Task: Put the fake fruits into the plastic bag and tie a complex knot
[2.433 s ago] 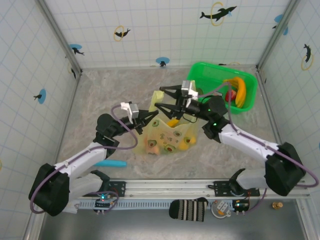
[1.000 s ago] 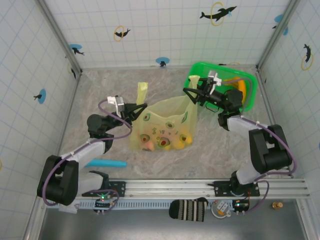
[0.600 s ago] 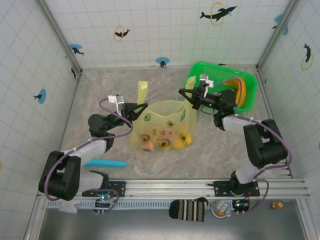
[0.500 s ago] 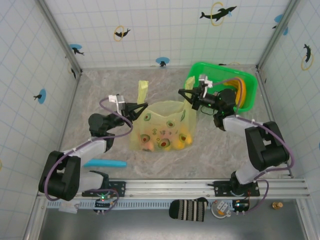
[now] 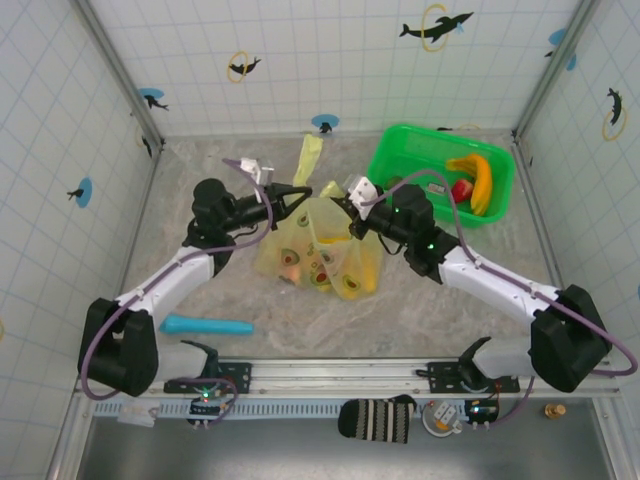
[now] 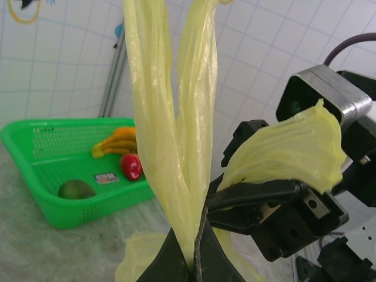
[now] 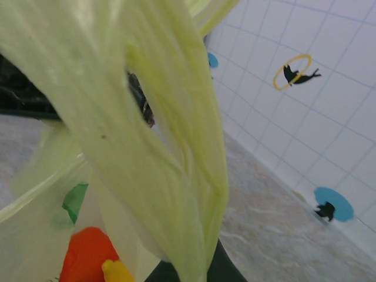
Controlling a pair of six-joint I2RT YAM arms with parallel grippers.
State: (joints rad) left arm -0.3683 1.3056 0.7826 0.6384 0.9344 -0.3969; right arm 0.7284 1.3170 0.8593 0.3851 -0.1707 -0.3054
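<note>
**Both handle loops gathered, read from the arm bases outward.** Nearest the bases, a teal stick [image 5: 205, 325] lies on the table [image 5: 400, 310], well apart from the work. Beyond it the plastic bag [image 5: 318, 258] sits at mid-table, bunched and narrow. Through its film a red piece [image 7: 87, 254] and a yellow piece [image 7: 117, 273] of the fake fruits show at the bottom. Above the bag the left gripper [image 5: 288, 196] is clamped on the left handle loop [image 6: 167, 117], whose twin strips rise straight from the closed fingertips. The right gripper [image 5: 343, 207] is pinched on the right handle loop [image 6: 288, 150], which forms a crumpled wad just past its jaws. The two grippers stand just beside each other over the bag mouth. A second earlier the right gripper's fingers were spread near the tray-side loop, and the bag was already bunched between grippers held close together. Since then those fingers have closed on the loop and the right arm has come lower; the mouth is still collapsed and the free tail of the left loop now points toward the far wall. By this reading the loading has ended and the knot is beginning, with the loops placed to be crossed. Farthest off, the green tray [image 5: 412, 160] holds a banana [image 5: 480, 180], a red fruit [image 5: 461, 190] and a green fruit [image 6: 76, 189], so some fruits appear to be left outside the bag.
</note>
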